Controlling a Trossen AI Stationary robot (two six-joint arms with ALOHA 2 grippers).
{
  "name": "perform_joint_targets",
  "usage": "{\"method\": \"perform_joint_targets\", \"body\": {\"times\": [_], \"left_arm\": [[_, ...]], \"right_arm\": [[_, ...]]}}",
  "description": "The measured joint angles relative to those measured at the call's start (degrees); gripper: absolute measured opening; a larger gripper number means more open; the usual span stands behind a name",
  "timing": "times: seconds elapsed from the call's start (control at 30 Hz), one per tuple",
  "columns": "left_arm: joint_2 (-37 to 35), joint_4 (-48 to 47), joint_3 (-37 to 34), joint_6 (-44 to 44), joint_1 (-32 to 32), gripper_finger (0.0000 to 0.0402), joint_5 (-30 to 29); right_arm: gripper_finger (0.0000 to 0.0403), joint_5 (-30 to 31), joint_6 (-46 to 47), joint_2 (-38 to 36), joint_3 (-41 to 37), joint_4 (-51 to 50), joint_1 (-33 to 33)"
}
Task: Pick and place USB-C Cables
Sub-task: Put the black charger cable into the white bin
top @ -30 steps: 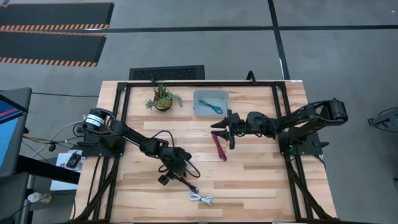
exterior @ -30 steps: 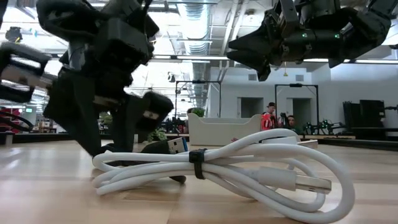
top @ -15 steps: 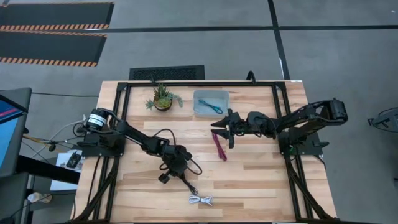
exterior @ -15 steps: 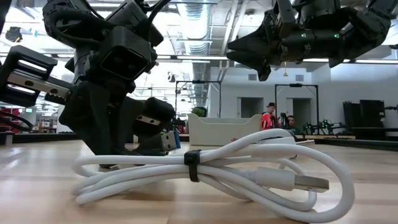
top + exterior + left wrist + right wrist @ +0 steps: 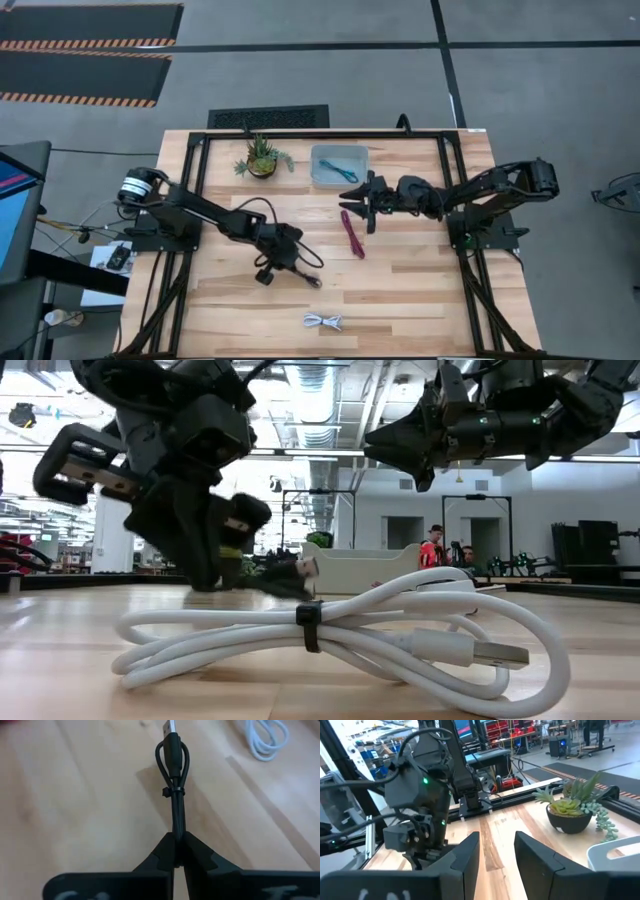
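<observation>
My left gripper (image 5: 293, 262) (image 5: 240, 565) is shut on the black cable (image 5: 175, 795) just above the near middle of the table. The white coiled cable (image 5: 323, 321) (image 5: 340, 645) (image 5: 267, 740) lies flat near the table's near edge. The maroon cable (image 5: 352, 233) lies flat at the table's centre. My right gripper (image 5: 352, 203) (image 5: 497, 852) hovers open above that cable's far end and touches nothing. The teal cable (image 5: 340, 170) lies in the clear bin (image 5: 322, 180). My left gripper pinches the black cable bundle at its plain end (image 5: 176, 842), between the two fingertips (image 5: 197, 855). The bundle runs straight out along the fingers, past its tie (image 5: 172, 792) to the silver plug (image 5: 171, 727) (image 5: 303, 568). It hangs lifted clear of the table, casting a shadow on the wood.
A small potted plant (image 5: 262, 157) (image 5: 572, 810) stands at the far edge, left of the bin. Black frame rails (image 5: 195, 190) run along the table's left, right and far sides. People show far off in the room behind the table.
My left gripper has risen and drawn back toward the table's far edge, tipping as it went, and has taken the black cable up off the table. In the low view the white cable's left loop has shifted a little. My right arm has kept about still.
</observation>
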Motion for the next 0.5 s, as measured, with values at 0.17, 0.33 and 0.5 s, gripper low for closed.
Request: {"method": "perform_joint_targets", "body": {"times": [0.17,0.33,0.5], "left_arm": [[-6.0,-4.8,0.0,0.5,1.5,0.0,-8.0],[-12.3,-4.3,0.0,-0.1,4.1,0.0,-10.8],[-17.9,-2.4,0.0,-1.7,6.8,0.0,-15.5]], "right_arm": [[0.0148,0.0,0.0,0.0,0.0,1.0,-0.5],[0.0145,0.0,0.0,0.0,1.1,1.0,-0.7],[0.0141,0.0,-0.3,0.0,2.0,0.9,-0.8]]}}
